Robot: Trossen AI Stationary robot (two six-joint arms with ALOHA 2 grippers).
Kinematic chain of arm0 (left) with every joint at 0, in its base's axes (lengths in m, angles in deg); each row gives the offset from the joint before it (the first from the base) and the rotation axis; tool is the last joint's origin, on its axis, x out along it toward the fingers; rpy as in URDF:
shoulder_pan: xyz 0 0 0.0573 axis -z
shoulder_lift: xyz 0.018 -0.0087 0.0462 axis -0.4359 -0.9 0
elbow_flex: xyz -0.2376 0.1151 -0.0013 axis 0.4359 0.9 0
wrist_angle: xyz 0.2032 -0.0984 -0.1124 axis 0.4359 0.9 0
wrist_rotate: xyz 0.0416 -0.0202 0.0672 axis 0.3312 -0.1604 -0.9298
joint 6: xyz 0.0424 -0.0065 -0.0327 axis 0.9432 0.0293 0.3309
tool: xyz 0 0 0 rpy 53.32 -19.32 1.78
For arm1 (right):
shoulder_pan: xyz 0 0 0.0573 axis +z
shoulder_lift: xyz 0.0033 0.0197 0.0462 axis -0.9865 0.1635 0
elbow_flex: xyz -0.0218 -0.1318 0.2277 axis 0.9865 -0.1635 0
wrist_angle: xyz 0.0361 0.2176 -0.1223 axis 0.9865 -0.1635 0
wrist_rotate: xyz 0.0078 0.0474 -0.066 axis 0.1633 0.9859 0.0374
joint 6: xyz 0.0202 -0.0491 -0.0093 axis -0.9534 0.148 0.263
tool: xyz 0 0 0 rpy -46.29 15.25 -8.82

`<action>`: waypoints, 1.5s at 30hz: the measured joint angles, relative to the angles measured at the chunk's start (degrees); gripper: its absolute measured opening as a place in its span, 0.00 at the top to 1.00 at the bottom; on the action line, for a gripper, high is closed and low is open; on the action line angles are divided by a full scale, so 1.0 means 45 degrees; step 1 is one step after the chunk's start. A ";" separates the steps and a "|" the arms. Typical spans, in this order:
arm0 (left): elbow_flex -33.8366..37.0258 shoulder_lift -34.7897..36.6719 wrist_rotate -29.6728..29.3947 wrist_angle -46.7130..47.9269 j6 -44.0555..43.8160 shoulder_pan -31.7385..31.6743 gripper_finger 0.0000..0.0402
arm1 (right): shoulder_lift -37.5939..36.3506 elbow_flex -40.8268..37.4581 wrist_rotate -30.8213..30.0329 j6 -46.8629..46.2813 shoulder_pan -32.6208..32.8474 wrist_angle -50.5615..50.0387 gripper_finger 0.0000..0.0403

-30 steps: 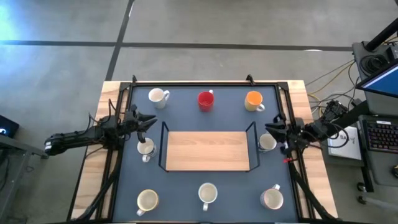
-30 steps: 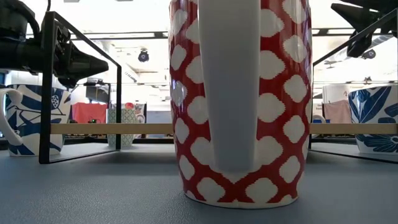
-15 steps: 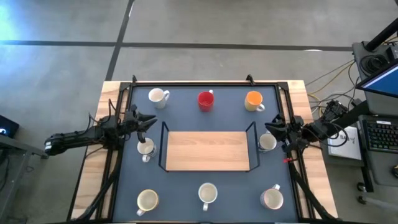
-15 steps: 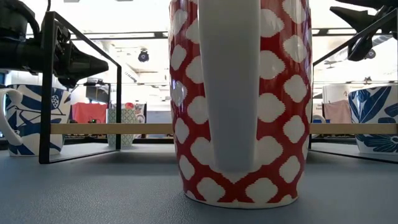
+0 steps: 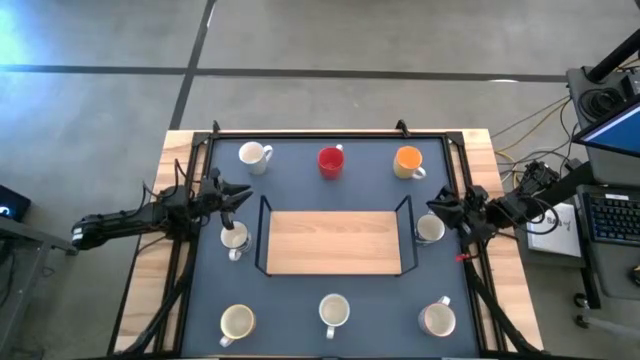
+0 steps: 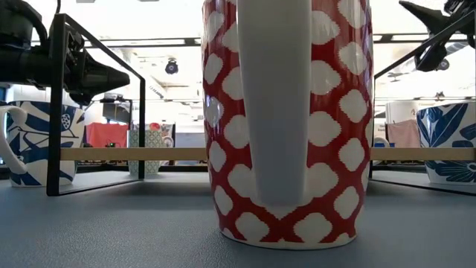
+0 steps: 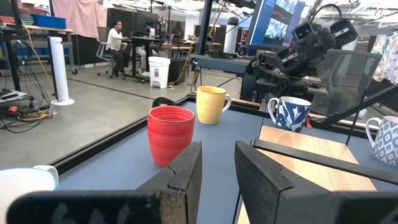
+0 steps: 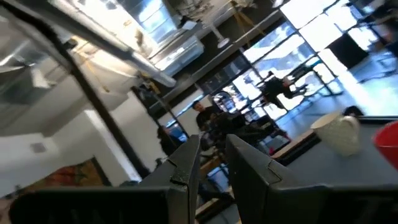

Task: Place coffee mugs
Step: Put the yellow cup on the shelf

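Several coffee mugs stand upright on the dark blue mat. A white mug (image 5: 254,155), a red mug (image 5: 331,161) and an orange mug (image 5: 408,161) line the far side, and three pale ones (image 5: 334,311) line the near side. One white mug (image 5: 234,238) stands left of the wooden board (image 5: 334,242), another (image 5: 430,229) right of it. My left gripper (image 5: 244,194) hovers level just beyond the left mug, narrowly open and empty (image 7: 217,152). My right gripper (image 5: 432,205) hovers above the right mug, tipped upward, narrowly open and empty (image 8: 213,148).
A black wire frame (image 5: 264,232) rises at both ends of the board. Black rails (image 5: 330,132) edge the mat. In the low view a red-and-white patterned mug (image 6: 286,119) stands close in front. A person sits far off in the room (image 7: 114,38).
My right gripper has rolled about its own axis while staying in place above the right mug. The mugs and my left gripper have kept still.
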 joint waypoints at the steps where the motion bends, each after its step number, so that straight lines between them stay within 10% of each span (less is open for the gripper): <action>1: 0.0000 0.0000 0.0000 0.0000 -0.0004 0.0003 0.81 | 0.0000 0.0000 0.0266 0.0042 0.0002 0.0008 0.83; 6: 0.0000 0.0000 0.0000 0.0000 -0.0002 0.0002 0.81 | -0.0005 0.0056 0.0946 0.1373 -0.0001 0.1031 0.83; 13: 0.0000 0.0000 0.0000 0.0005 -0.0004 -0.0001 0.81 | -0.0005 0.0647 -0.3462 0.3230 -0.0003 0.1515 0.83; 21: 0.0000 0.0000 0.0000 0.0002 0.0001 0.0000 0.81 | 0.0375 0.1356 -0.3504 0.3883 -0.0166 0.1516 0.83; 37: 0.0000 0.0000 0.0000 0.0005 -0.0003 0.0001 0.81 | 0.6179 0.4750 -0.3813 0.4086 -0.2925 0.1426 0.83; 45: -0.0001 0.0000 0.0000 0.0000 0.0000 -0.0001 0.81 | 0.6190 0.7239 -0.4845 0.0028 -0.3610 -0.6091 0.83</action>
